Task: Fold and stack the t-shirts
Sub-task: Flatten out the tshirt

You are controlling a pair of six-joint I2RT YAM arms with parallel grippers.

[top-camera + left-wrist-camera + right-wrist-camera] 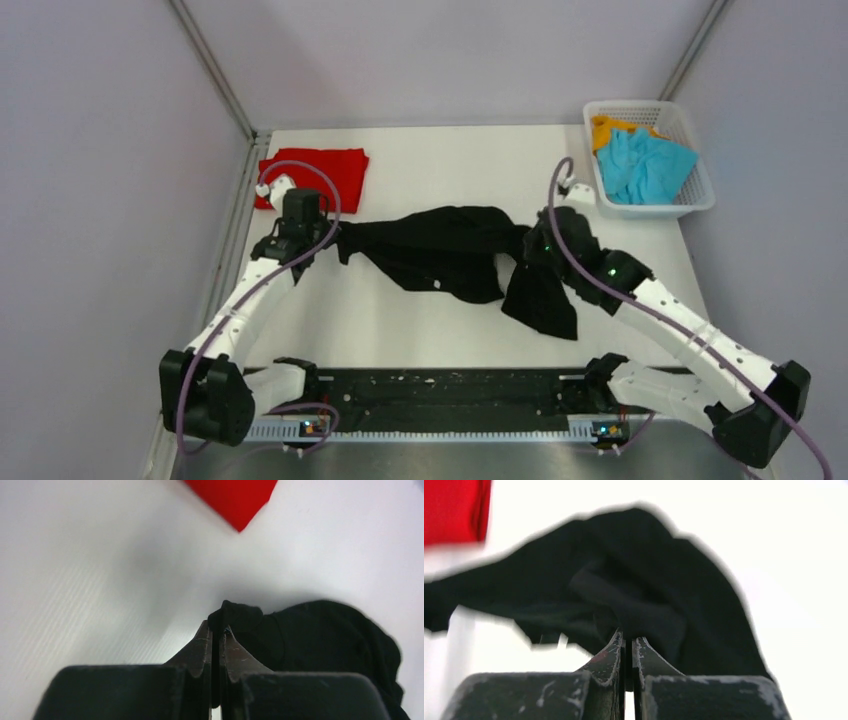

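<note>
The black t-shirt [440,250] hangs crumpled between my two grippers over the middle of the table. My left gripper [332,236] is shut on its left edge; in the left wrist view the gripper [218,626] pinches black cloth [320,635]. My right gripper [528,248] is shut on its right part, and a flap of shirt hangs below it. In the right wrist view the gripper [628,639] pinches the black shirt [634,580]. A folded red t-shirt [318,176] lies flat at the table's back left, just behind my left gripper. It also shows in the left wrist view [231,497] and the right wrist view [454,510].
A white basket [700,190] stands at the back right, holding a cyan garment [642,165] and an orange garment [606,128]. The white table [450,165] is bounded by grey walls. A black strip [450,392] runs along the near edge between the arm bases.
</note>
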